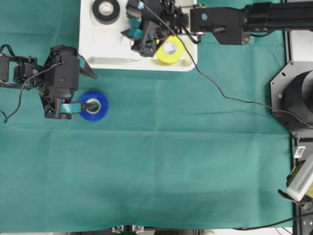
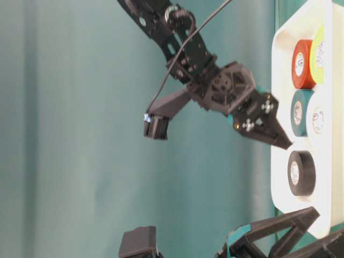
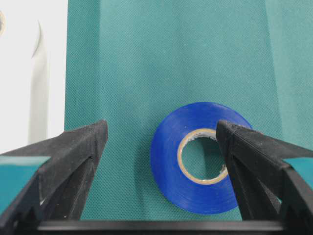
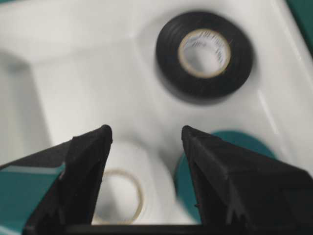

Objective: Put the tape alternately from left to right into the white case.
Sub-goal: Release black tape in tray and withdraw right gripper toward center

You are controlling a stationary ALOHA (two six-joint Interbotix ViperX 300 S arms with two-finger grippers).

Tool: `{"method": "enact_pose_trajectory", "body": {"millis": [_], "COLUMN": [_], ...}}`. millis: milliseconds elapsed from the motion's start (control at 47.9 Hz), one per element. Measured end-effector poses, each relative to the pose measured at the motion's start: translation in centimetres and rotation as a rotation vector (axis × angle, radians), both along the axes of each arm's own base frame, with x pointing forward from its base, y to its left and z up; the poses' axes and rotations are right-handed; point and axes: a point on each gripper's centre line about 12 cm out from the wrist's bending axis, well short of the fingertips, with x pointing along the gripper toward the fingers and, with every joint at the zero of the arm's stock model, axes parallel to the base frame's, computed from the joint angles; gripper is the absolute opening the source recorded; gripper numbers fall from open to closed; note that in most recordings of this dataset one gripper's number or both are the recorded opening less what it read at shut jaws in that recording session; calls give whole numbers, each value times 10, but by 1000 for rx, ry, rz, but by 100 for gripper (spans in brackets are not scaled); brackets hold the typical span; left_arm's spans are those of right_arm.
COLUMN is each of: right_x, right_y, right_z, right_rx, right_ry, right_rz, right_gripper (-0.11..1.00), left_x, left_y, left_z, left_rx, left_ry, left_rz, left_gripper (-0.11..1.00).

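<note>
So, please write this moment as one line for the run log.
left jaws open above blue tape on cloth | right jaws open above white case | in case: black, white, teal, yellow, red-orange

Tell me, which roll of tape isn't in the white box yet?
The blue tape. It lies alone on the green cloth, with the open left gripper above it. The black, yellow and other rolls already sit in the white case.

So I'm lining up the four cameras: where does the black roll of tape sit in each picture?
Overhead: black roll at the top, in the white tray's left end.
Table-level: lower right, lowest roll in the tray.
Left wrist: not in it; only the blue roll and part of the white one show.
Right wrist: upper right, beyond the open jaws.
Shared landmark: the white tray.
</note>
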Motion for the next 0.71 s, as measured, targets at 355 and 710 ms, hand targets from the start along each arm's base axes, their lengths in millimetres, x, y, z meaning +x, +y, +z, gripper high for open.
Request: {"method": "enact_pose_trajectory", "body": {"millis": [355,710], "right_x": [-18,-34], "right_y": [33,54], "right_z": [16,29], "right_rx": [17,24], "right_ry": [-111,-172], "right_rz": [100,157], "right_gripper": [69,69], "left_x": [0,0], "left_y": [0,0], "left_z": [-1,-1], "left_rx": [0,-1], "left_ry": [2,2], "left_rz": [0,1], "left_gripper": [62,62]}}
